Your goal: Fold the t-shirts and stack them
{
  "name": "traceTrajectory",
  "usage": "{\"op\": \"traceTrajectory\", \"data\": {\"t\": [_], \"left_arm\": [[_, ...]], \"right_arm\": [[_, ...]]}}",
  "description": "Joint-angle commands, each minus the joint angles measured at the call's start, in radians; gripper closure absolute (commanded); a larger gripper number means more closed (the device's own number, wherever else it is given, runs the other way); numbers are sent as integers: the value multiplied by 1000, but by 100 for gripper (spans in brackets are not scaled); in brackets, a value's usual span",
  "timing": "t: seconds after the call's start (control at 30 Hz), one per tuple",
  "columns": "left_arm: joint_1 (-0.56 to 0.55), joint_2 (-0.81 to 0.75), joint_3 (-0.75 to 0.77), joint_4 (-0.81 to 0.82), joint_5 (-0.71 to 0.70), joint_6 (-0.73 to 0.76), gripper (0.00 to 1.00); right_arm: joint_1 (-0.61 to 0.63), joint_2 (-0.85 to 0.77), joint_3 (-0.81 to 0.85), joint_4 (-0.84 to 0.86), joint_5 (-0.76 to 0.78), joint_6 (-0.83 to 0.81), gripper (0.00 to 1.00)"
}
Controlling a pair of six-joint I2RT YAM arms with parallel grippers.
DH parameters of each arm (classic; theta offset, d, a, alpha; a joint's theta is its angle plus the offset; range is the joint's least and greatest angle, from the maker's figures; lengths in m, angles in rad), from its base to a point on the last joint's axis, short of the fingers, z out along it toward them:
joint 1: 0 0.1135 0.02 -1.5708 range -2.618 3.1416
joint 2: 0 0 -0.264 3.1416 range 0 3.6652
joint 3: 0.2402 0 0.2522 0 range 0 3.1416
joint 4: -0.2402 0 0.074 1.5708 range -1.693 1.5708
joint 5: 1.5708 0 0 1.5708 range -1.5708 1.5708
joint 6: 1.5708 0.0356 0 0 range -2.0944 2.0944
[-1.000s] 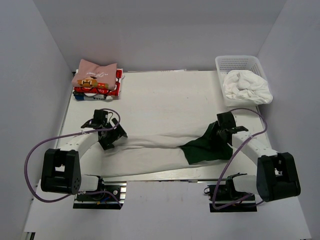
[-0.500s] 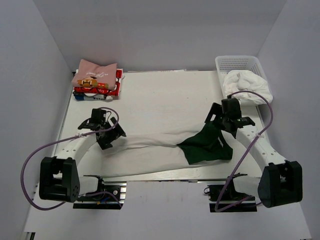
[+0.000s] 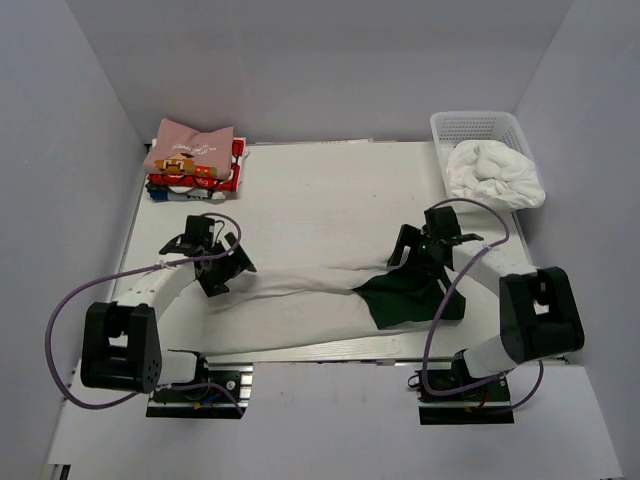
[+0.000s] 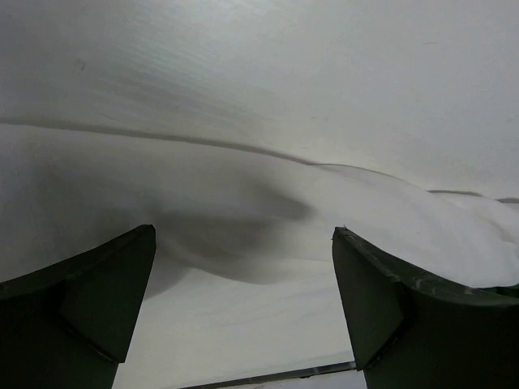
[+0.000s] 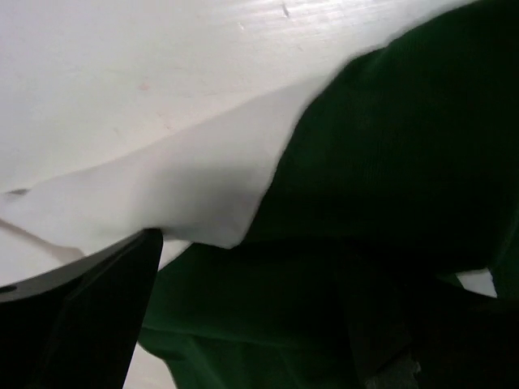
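The off-white t-shirt [image 3: 300, 300] lies as a long folded strip across the near part of the table, with its dark green sleeve [image 3: 410, 297] at the right end. My left gripper [image 3: 222, 268] is open just above the shirt's left end. In the left wrist view the left gripper [image 4: 243, 308] has only off-white cloth [image 4: 268, 235] between its fingers. My right gripper [image 3: 420, 255] is open over the sleeve's far edge. In the right wrist view the right gripper [image 5: 243, 316] has the green sleeve [image 5: 381, 162] and an off-white fold [image 5: 162, 186] below it. A stack of folded shirts [image 3: 190, 160], pink on top, sits far left.
A white plastic basket [image 3: 480, 125] at the far right corner holds bunched white cloth [image 3: 495, 172]. Grey walls close in the table on the left, right and far sides. The metal front rail [image 3: 330, 350] runs just below the shirt.
My right gripper lifted off the sleeve's right side, then swung left and down to its far edge. The sleeve lies flatter. My left gripper has barely moved.
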Motion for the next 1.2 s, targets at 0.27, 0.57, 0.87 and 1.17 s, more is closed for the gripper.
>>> {"op": "traceTrajectory", "data": {"t": [0.27, 0.57, 0.87, 1.17], "left_arm": [[0, 34, -107, -95, -20, -34, 0], [-102, -76, -208, -188, 285, -7, 0], [-171, -148, 323, -284, 9, 168, 0], [-349, 134, 222, -253, 100, 226, 0]], "right_arm": [[-20, 506, 399, 142, 9, -125, 10], [-12, 853, 1101, -101, -173, -330, 10], [32, 570, 1047, -164, 15, -263, 10], [35, 362, 618, -280, 69, -125, 10]]}}
